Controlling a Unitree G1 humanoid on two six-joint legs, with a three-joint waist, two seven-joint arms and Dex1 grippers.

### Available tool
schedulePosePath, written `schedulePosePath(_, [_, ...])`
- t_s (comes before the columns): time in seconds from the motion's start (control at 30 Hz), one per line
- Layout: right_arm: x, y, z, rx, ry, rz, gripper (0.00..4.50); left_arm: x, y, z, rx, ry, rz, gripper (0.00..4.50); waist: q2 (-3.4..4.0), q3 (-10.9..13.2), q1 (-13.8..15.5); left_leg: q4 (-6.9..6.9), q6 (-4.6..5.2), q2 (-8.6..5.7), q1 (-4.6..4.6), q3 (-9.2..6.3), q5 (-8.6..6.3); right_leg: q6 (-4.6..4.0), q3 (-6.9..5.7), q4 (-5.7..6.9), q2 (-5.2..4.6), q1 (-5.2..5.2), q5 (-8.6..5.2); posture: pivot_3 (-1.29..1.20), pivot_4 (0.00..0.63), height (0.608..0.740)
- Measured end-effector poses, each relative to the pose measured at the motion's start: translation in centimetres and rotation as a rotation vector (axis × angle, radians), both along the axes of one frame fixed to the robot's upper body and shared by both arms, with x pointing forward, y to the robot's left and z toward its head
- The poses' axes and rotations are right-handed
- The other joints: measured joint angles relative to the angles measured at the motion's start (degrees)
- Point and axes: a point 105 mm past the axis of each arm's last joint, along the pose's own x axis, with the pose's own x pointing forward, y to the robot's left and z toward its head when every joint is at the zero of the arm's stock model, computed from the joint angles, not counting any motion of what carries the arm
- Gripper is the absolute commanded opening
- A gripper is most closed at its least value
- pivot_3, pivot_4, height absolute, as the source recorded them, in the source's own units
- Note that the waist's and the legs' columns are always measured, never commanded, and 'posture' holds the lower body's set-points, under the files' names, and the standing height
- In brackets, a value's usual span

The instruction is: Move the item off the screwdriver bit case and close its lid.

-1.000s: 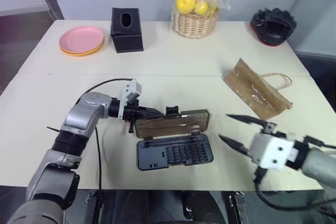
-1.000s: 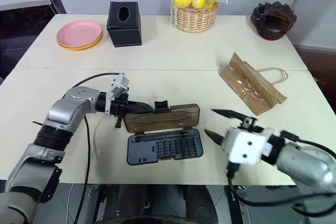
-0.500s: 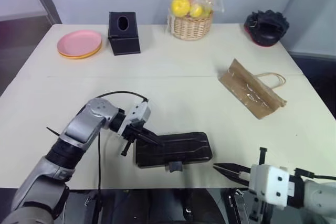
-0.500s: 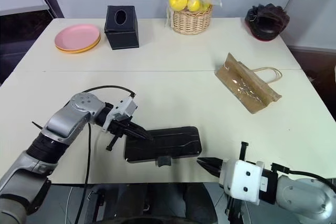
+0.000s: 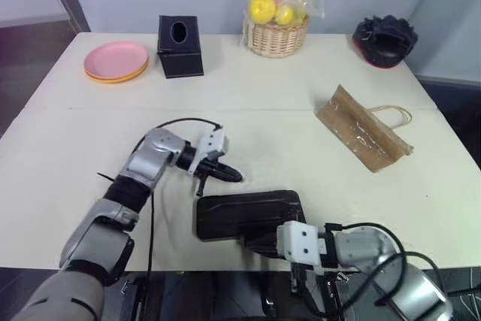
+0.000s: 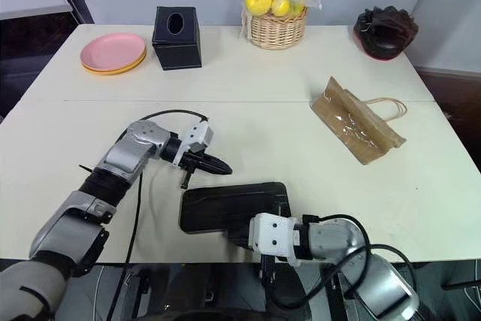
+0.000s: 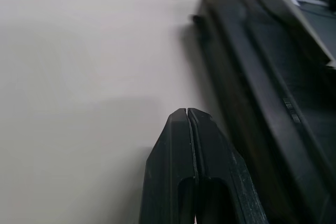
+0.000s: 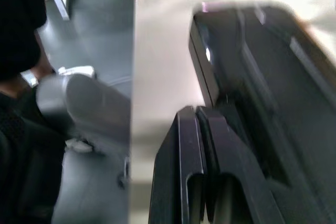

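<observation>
So the table (image 5: 90, 133) has loads of bare room mid-span, and the kraft paper bag (image 5: 364, 128) lies well apart to the right, already off the screwdriver bit case (image 5: 248, 214), which sits near the front edge with its lid (image 6: 233, 202) folded down. Left gripper (image 5: 234, 177), fingers together, hovers just beside the case's back left corner, and the right gripper (image 6: 244, 235), fingers also together, sits at the front edge, probably to press the latch home.
</observation>
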Motion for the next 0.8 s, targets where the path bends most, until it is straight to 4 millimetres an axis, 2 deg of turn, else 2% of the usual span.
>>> schedulePosePath(0.13, [0.6, -0.4, -1.1, -0.063, -0.056, -0.027, 0.06, -1.0, -1.0, -0.6, 0.009, 0.008, -0.052, 0.00, 0.00, 0.00, -0.13, 0.00, 0.00, 0.00, 0.02, 0.01, 0.00, 0.00, 0.00, 0.02, 0.02, -0.01, 0.00, 0.00, 0.150, 0.740])
schedulePosePath(0.4, [2.1, -0.6, -1.1, -0.159, -0.351, -0.043, 0.06, -0.3, -1.4, 0.0, -0.030, -0.013, 0.011, 0.00, 0.00, -0.01, -0.14, 0.01, 0.00, 0.00, 0.07, 0.02, 0.00, 0.01, 0.01, 0.03, 0.04, 0.04, 0.00, 0.00, 0.150, 0.740])
schedulePosePath(0.63, [2.3, -0.5, -1.0, -0.154, -0.345, -0.078, 0.06, 0.0, -2.1, -0.2, -0.044, -0.029, 0.035, 0.00, -0.01, -0.02, -0.11, 0.07, 0.00, 0.00, 0.08, -0.01, 0.00, 0.00, 0.00, 0.04, 0.04, 0.10, 0.01, 0.00, 0.150, 0.740])
schedulePosePath(0.7, [2.5, -0.6, -0.9, -0.124, -0.277, -0.112, 0.06, 0.4, -2.2, -0.6, -0.048, -0.049, 0.042, 0.00, -0.01, -0.02, -0.09, 0.09, 0.00, 0.00, 0.09, -0.03, 0.00, 0.00, 0.00, 0.04, 0.03, 0.11, 0.01, 0.00, 0.150, 0.740])
schedulePosePath(0.77, [2.5, -1.6, -0.3, -0.080, -0.165, -0.164, 0.56, 1.1, -2.2, -1.1, -0.034, -0.061, 0.068, 0.00, 0.01, -0.01, 0.11, 0.15, 0.00, -0.01, 0.03, -0.10, 0.00, 0.00, -0.01, 0.04, 0.00, 0.12, 0.01, 0.00, 0.150, 0.740])
schedulePosePath(0.8, [2.4, -2.2, 0.3, -0.058, -0.123, -0.180, 0.85, 1.5, -2.2, -1.1, -0.033, -0.068, 0.078, 0.25, 0.01, 0.00, 0.30, 0.22, 0.01, -0.03, -0.02, -0.13, 0.00, 0.01, -0.04, 0.03, -0.02, 0.12, 0.02, 0.00, 0.150, 0.740])
